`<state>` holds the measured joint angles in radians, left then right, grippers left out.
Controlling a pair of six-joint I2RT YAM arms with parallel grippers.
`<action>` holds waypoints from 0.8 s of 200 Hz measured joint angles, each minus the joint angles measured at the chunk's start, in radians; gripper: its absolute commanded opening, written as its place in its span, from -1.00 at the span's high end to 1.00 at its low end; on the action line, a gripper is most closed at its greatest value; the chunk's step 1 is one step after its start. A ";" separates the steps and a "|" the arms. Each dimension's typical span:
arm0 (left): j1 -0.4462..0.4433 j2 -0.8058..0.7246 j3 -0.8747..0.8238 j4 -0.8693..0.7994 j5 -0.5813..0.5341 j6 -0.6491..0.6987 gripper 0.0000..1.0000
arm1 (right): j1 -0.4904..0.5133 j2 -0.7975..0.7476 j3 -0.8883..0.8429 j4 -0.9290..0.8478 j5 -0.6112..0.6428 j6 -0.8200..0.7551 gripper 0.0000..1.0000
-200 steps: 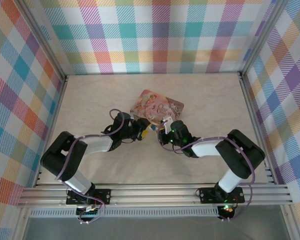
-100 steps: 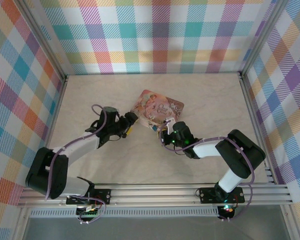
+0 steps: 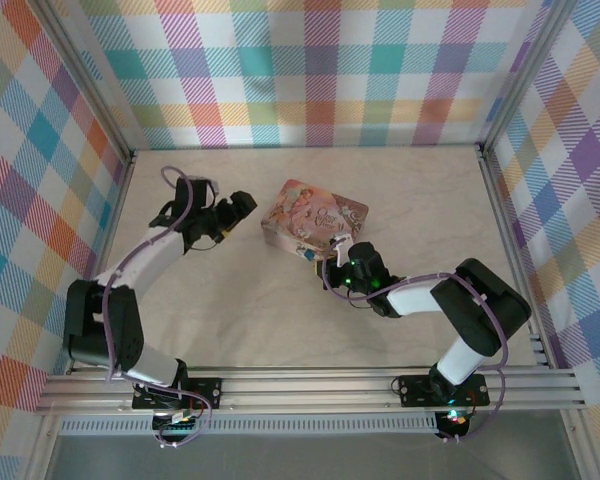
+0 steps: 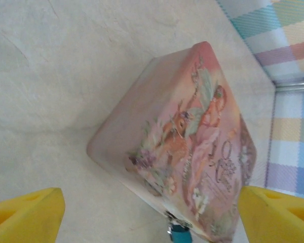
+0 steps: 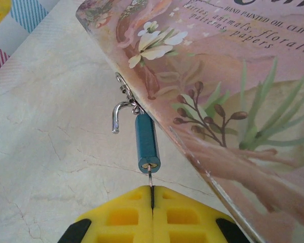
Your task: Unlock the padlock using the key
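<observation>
Surroundings first: pink illustrated rectangular tin box (image 5: pixel 233 76) lies flat on the beige marble-look table (image 5: pixel 50 126), ahead and to the right of the right gripper (image 5: pixel 152 195). Its long edge runs diagonally past the right-hand finger, just beside it. Plaid walls (image 3: pixel 310 70) are well behind. Nothing sits between the right fingertips and the lock.

Right gripper: yellow fingers pressed together with no gap, pinching the thin metal key (image 5: pixel 150 179). Only a short sliver of blade shows ahead of the tips.

Small teal cylindrical padlock (image 5: pixel 147 144) is directly ahead of the right fingertips and in line with them. The key blade enters its near end face. The lock body is held up off the table alongside the tin's edge, touching or nearly so; can't tell which. Its silver shackle (image 5: pixel 120 114) is at the far end, hooked through the tin's small metal clasp (image 5: pixel 124 86). The shackle's free leg hangs out to the left, clear of the body.

Left gripper (image 3: pixel 238 207): spread wide, holding nothing, yellow fingers (image 4: pixel 25 215) at either lower corner of its wrist view. The tin is ahead of it, between the finger lines and apart from both. The padlock peeks out at the tin's near bottom edge, low and slightly right of centre.
</observation>
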<state>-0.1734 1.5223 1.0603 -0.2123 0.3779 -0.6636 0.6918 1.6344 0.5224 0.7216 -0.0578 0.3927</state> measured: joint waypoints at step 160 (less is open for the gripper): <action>-0.035 0.385 0.238 -0.022 0.231 0.231 -0.08 | -0.017 0.037 0.000 0.005 -0.043 0.046 1.00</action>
<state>-0.2085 1.9068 1.2980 -0.2340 0.6086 -0.4328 0.6750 1.6714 0.5224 0.7261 -0.1005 0.4385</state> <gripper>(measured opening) 0.557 0.053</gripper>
